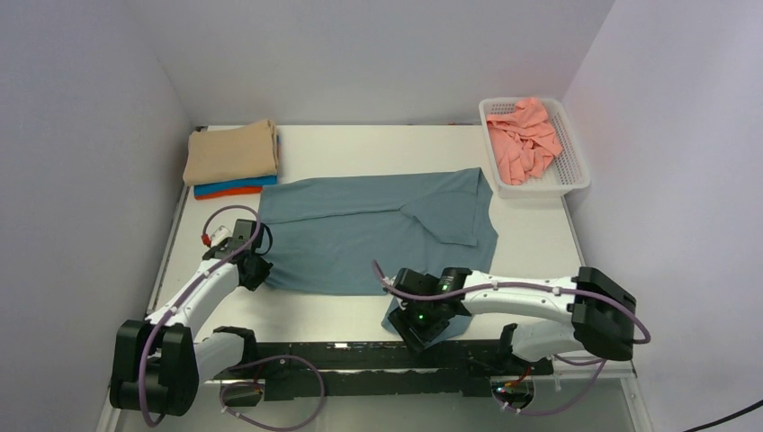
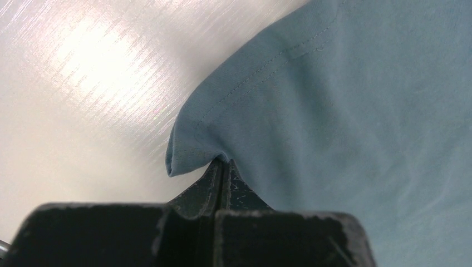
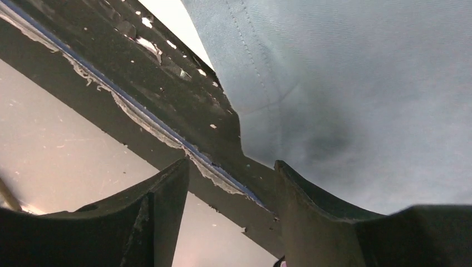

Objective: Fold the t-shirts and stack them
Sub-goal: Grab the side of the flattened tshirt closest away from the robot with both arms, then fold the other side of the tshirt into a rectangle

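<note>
Now 1 teal tee (image 1: 378, 229), corner tight in left gripper (image 2: 222, 165); right gripper (image 3: 231, 167) wide; 3 stacked tees (image 1: 232, 155).

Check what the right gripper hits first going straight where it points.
Likely the black mounting rail: it crosses the gap between the fingers of the open right gripper. The hem of the teal t-shirt lies beside that line and might brush first; depth is unclear.

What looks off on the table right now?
The teal shirt is askew: its corner by the right tool trails onto the black strip, and that tool is open. The left tool pinches the other near corner.
</note>
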